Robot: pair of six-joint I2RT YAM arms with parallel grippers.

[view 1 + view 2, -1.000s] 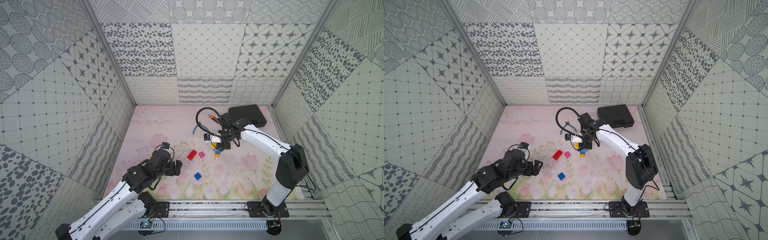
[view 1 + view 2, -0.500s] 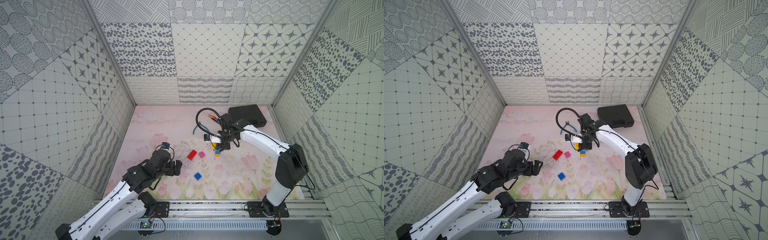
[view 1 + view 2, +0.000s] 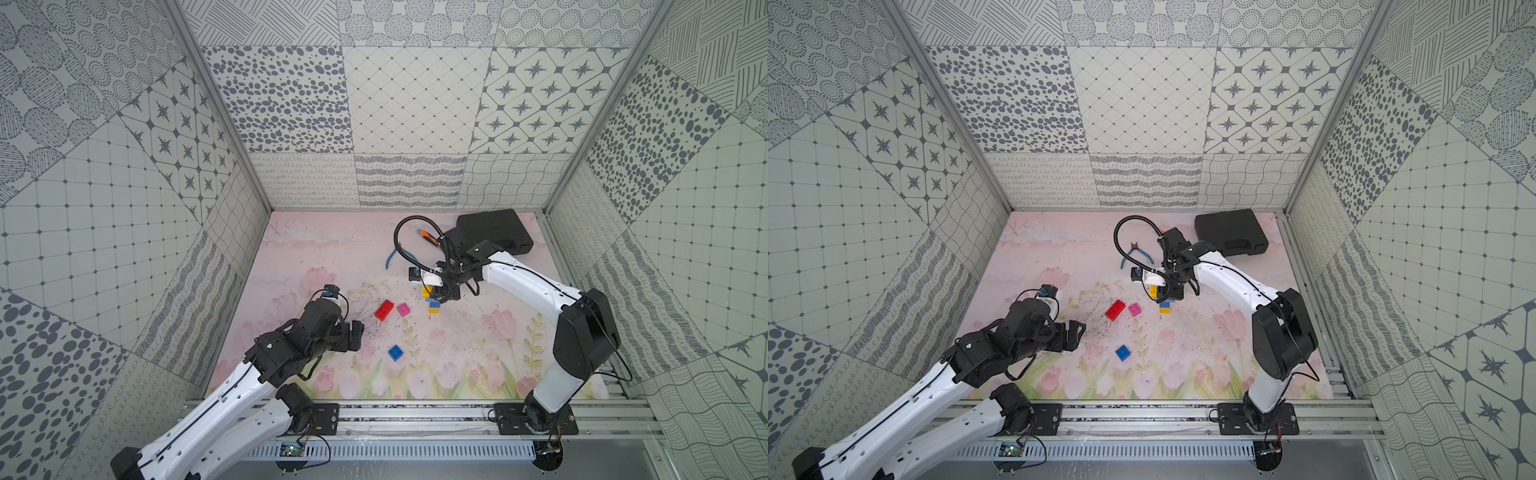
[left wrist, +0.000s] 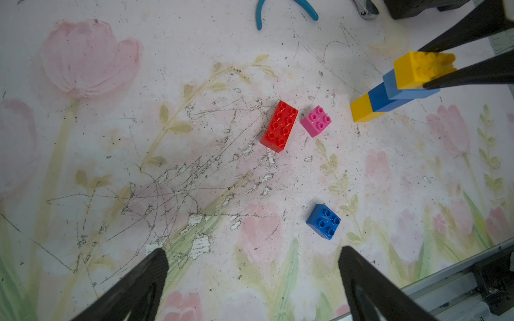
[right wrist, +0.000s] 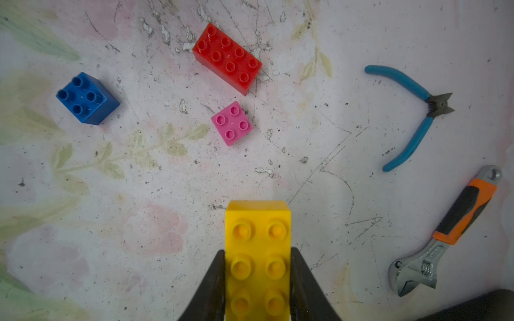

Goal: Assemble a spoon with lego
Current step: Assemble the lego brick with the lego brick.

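**Mid-mat: tall stack held by its top brick only**

Toward the back of the mat (image 3: 478, 340), the right gripper (image 5: 257, 251) is clamped narrow on the long sides of the yellow brick (image 4: 422, 68) that crowns the stack (image 4: 386, 97). Below it sit light blue, dark blue and another yellow. The bottom brick looks to rest on the mat, though I cannot be sure. The left gripper (image 4: 253, 251) hangs wide and empty, well apart, near the front.

The likely trouble is leverage. The column is narrow, and only its top piece is gripped. Any sideways drag or twist could split a joint lower down or tip the column over. A press that is off-centre could do the same.

The red brick (image 4: 279, 126) and pink brick (image 4: 315, 121) lie just beside each other, near the stack on the left arm's side. A low sweep that way would scatter them. The pliers (image 5: 411, 116) and wrench (image 5: 450, 230) lie behind, with the black case (image 3: 494, 230) at the back edge, so there is little room there.

Bare mat opens toward the front rail (image 3: 415, 409), past the lone blue brick (image 4: 323, 221).
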